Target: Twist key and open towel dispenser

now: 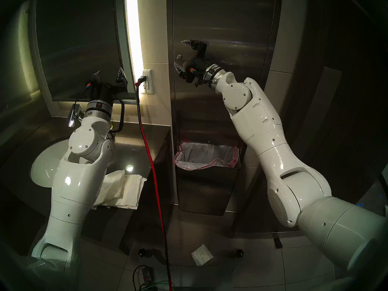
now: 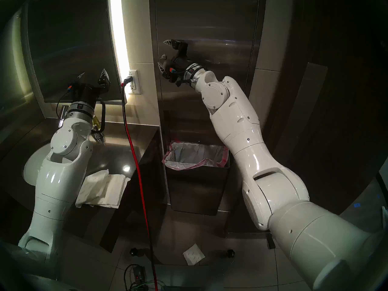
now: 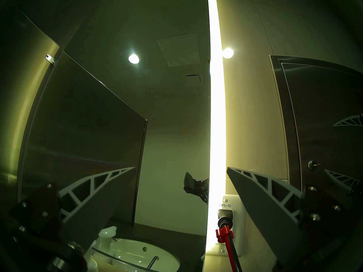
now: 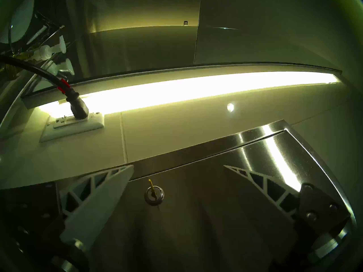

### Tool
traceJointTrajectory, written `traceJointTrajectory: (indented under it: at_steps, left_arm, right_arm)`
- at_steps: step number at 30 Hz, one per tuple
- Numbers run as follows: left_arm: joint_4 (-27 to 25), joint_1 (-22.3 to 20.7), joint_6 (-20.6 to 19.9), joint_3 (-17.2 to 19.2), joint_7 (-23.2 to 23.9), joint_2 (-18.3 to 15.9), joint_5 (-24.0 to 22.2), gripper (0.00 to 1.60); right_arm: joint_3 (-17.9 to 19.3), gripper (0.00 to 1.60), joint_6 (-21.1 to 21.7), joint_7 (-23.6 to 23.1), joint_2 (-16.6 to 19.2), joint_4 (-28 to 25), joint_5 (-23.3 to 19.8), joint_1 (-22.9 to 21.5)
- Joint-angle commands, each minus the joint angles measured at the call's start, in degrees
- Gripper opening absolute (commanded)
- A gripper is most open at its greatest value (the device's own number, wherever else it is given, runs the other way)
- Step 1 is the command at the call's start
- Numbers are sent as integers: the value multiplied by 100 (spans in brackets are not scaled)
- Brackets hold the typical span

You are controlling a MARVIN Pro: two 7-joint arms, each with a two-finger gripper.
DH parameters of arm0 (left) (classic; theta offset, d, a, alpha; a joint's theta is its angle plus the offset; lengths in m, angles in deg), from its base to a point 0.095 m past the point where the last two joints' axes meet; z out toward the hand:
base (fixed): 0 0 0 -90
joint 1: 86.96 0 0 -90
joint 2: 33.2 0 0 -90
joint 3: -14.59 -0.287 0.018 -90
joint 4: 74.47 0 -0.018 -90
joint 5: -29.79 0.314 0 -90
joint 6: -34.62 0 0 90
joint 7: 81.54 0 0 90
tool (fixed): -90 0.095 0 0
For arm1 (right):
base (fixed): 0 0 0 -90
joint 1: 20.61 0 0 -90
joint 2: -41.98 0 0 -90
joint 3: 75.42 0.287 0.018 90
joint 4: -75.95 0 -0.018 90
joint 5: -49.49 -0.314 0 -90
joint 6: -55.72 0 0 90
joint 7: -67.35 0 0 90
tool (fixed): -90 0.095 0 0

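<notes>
The towel dispenser (image 1: 222, 32) is a tall brushed steel wall cabinet, its door shut flush in the frame. The key (image 1: 179, 57) is a tiny tab poking out of the round lock (image 4: 154, 195) near the door's left edge. My right gripper (image 1: 178, 52) is open in front of the door, one finger above the key and one below, neither touching it. In the right wrist view the key (image 4: 152, 187) sits between the fingertips (image 4: 125, 170), nearer the left one. My left gripper (image 1: 109, 70) is open and empty, held up before the mirror.
A dark mirror (image 1: 79, 42) and a bright light strip (image 1: 134, 28) stand left of the dispenser. A red-black cable hangs from the outlet (image 1: 146, 81). A steel bin (image 1: 206, 179) with a pink-edged bag sits below. On the counter lie paper towels (image 1: 121, 185) beside the sink (image 1: 44, 170).
</notes>
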Motion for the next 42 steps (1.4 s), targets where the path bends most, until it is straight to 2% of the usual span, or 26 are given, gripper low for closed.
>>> traceJointTrajectory:
  at_steps: [1,7,10,11,17,18,19,20,21,22,24,26,28,30,34,37,39,40,42]
  left_arm:
    - [-43,-86,4,5,2,-3,1,160]
    - [-43,-85,5,6,3,-3,1,160]
    - [-43,-85,5,6,3,-3,1,160]
    - [-43,-85,5,5,3,-3,1,160]
    - [-43,-85,4,5,2,-3,1,160]
    - [-43,-86,4,5,2,-3,1,160]
    - [-43,-86,4,5,2,-3,1,160]
    - [-43,-86,4,5,2,-3,1,160]
    - [-43,-86,4,5,2,-3,1,160]
    - [-43,-85,4,5,2,-3,1,160]
    - [-43,-85,4,5,3,-3,1,160]
    - [-43,-85,4,5,3,-3,1,160]
    - [-43,-85,4,5,3,-3,1,160]
    - [-43,-85,4,5,3,-3,1,160]
    - [-43,-85,5,5,3,-3,1,160]
    - [-43,-85,4,5,3,-3,1,160]
    - [-43,-85,4,5,3,-3,1,160]
    - [-43,-85,4,5,3,-3,1,160]
    - [-43,-86,4,5,2,-3,1,160]
  right_arm:
    - [75,140,-48,94,29,131,43,-270]
    - [81,151,-117,110,7,240,58,-361]
    - [82,151,-155,132,-5,308,71,-398]
    - [79,131,-186,149,-17,371,83,-433]
    - [70,129,-276,185,-56,525,126,-523]
    - [71,111,-291,203,-64,576,137,-544]
    - [76,104,-305,215,-72,612,146,-559]
    - [82,104,-315,216,-79,639,151,-572]
    - [87,127,-343,222,-84,688,165,-599]
    - [89,131,-355,225,-86,709,170,-609]
    - [92,129,-370,232,-89,737,176,-622]
    - [103,119,-415,249,-104,821,190,-657]
    - [108,120,-427,251,-109,841,195,-666]
    - [111,131,-453,250,-113,881,206,-688]
    - [121,104,-509,257,-126,965,229,-732]
    - [127,109,-559,268,-143,1049,249,-777]
    - [131,106,-590,278,-156,1101,262,-804]
    - [132,77,-598,284,-165,1131,267,-818]
    - [138,66,-621,297,-183,1197,279,-843]
